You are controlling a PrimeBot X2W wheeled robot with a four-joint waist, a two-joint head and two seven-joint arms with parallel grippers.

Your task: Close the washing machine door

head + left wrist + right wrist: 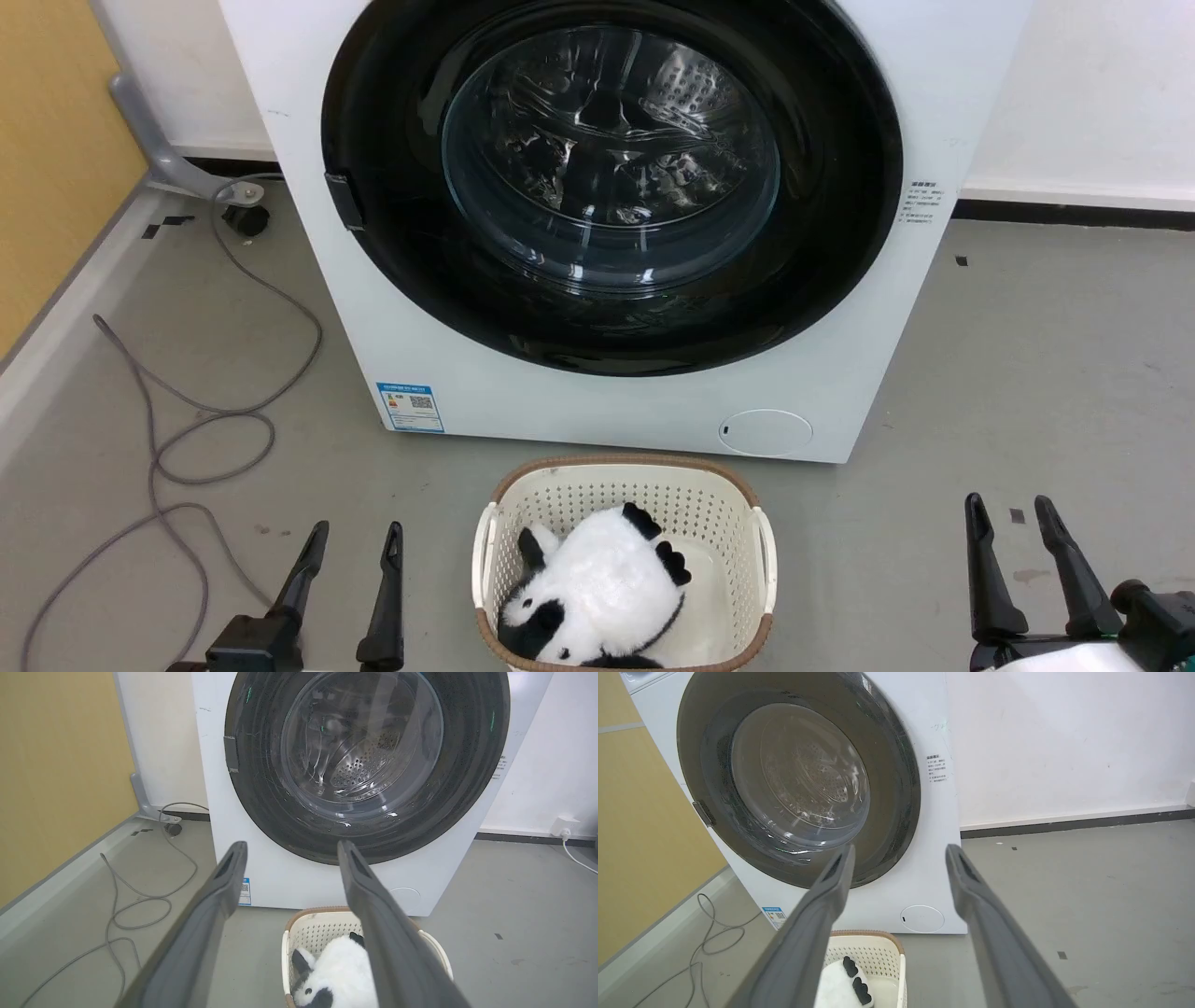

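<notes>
The door (611,187) lies flat against the front of the machine (579,415), its black rim flush all round as far as these views show, so the task looks done or nearly so. Whether the catch behind the tab (344,201) on the door's left edge has clicked home cannot be told.

That is the main risk: a door only resting shut may swing back out. A confirming push aimed at the bulging glass rather than at the rim beside the tab could slip off the curve and load the window. Both grippers hang low and well short of the machine. The left gripper (358,532) and the right gripper (1008,504) each have their fingers apart and hold nothing.

The basket (616,465) with its panda (597,588) stands on the floor (1027,355) just before the machine's lower front edge, between the two grippers. A straight reach or a roll forward would shove it against the machine. The cable (187,439) loops across the floor's left side toward the left gripper and could snag a wheel.

Room is best on the right — bare floor runs to the wall (1102,84). The left is pinched by the yellow panel (47,140) and the raised strip along its foot.
</notes>
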